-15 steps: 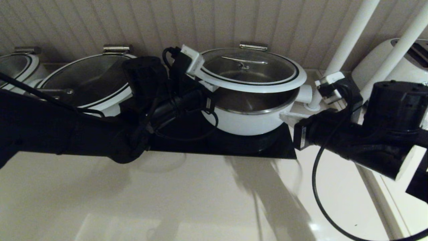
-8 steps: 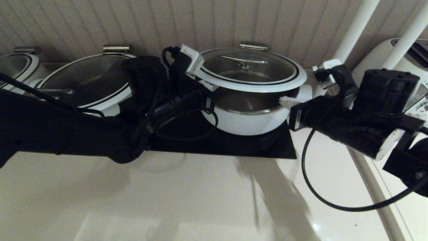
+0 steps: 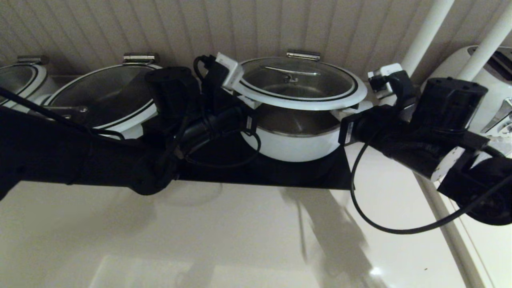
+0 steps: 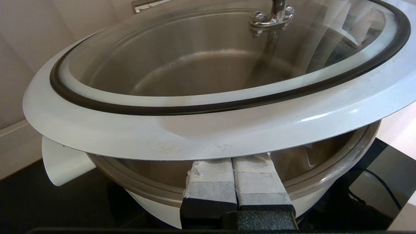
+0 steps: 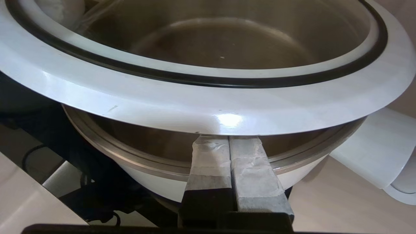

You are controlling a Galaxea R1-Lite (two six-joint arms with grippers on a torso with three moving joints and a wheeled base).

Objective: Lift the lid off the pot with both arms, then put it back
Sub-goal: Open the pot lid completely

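The glass lid (image 3: 300, 86) with its white rim and steel bar handle (image 3: 292, 73) hangs a little above the deep white pot (image 3: 296, 146), tilted so that the steel lining shows in the gap. My left gripper (image 3: 250, 105) is shut, its taped fingertips (image 4: 211, 169) tucked under the lid's left rim (image 4: 208, 136), over the pot's edge. My right gripper (image 3: 343, 114) is shut too, its fingertips (image 5: 247, 152) under the lid's right rim (image 5: 227, 113). The pot's stubby side handles show in the left wrist view (image 4: 65, 162) and the right wrist view (image 5: 373, 146).
The pot stands on a black hob plate (image 3: 280, 172) against the panelled wall. A wider lidded pot (image 3: 104, 96) sits to its left and another (image 3: 20, 78) at the far left. Two white posts (image 3: 424, 36) and a white toaster (image 3: 488, 68) stand at the right.
My right arm has swung left and forward; its tip went from beside the pot's right side to under the lid's right rim. The left arm and lid have stayed put.
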